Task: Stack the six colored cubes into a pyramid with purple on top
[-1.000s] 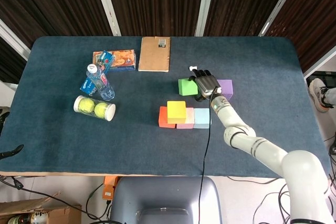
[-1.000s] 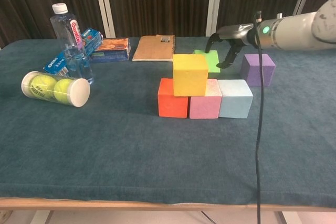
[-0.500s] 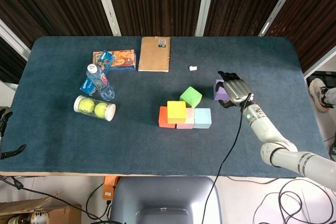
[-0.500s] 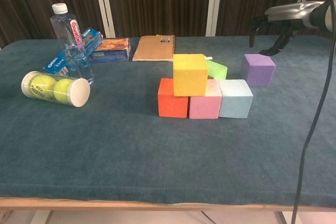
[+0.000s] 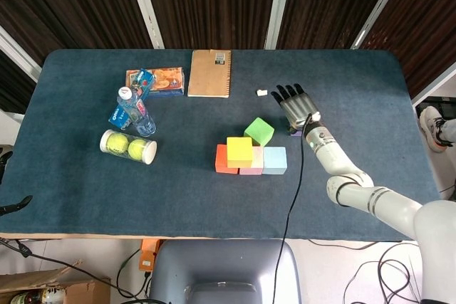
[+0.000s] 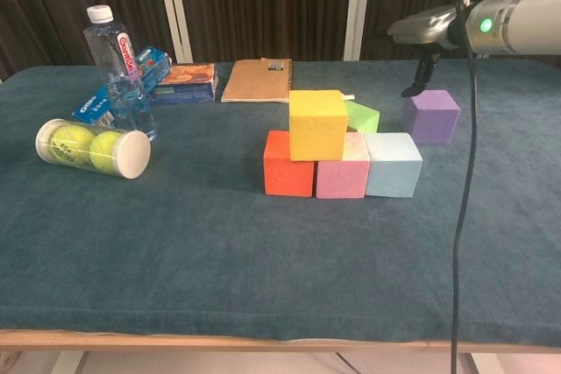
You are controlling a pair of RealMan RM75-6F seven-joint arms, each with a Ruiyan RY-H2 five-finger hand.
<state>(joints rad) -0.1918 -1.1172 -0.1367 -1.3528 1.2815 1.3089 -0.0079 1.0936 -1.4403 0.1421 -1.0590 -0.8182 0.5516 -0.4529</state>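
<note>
An orange cube (image 5: pixel 221 162) (image 6: pixel 287 175), a pink cube (image 5: pixel 253 166) (image 6: pixel 342 177) and a light blue cube (image 5: pixel 275 160) (image 6: pixel 393 165) form a row on the cloth. A yellow cube (image 5: pixel 239 151) (image 6: pixel 317 124) sits on the orange and pink ones. Just behind the row lies a green cube (image 5: pixel 258 131) (image 6: pixel 362 116), tilted. The purple cube (image 6: pixel 431 116) stands alone to the right. My right hand (image 5: pixel 296 102) (image 6: pixel 425 28) hovers above it with fingers spread, holding nothing, and hides most of it in the head view. My left hand is at the far left edge of the head view.
A brown notebook (image 5: pixel 210 72) and a small white scrap (image 5: pixel 261 92) lie at the back. On the left stand a water bottle (image 5: pixel 135 112), a snack packet (image 5: pixel 154 80) and a tube of tennis balls (image 5: pixel 128 147). A black cable (image 5: pixel 288 197) hangs from my right arm.
My right hand let go of the green cube, which now lies tilted behind the row. The hand swung right to the purple cube, then rose slightly back left with fingers spread.
</note>
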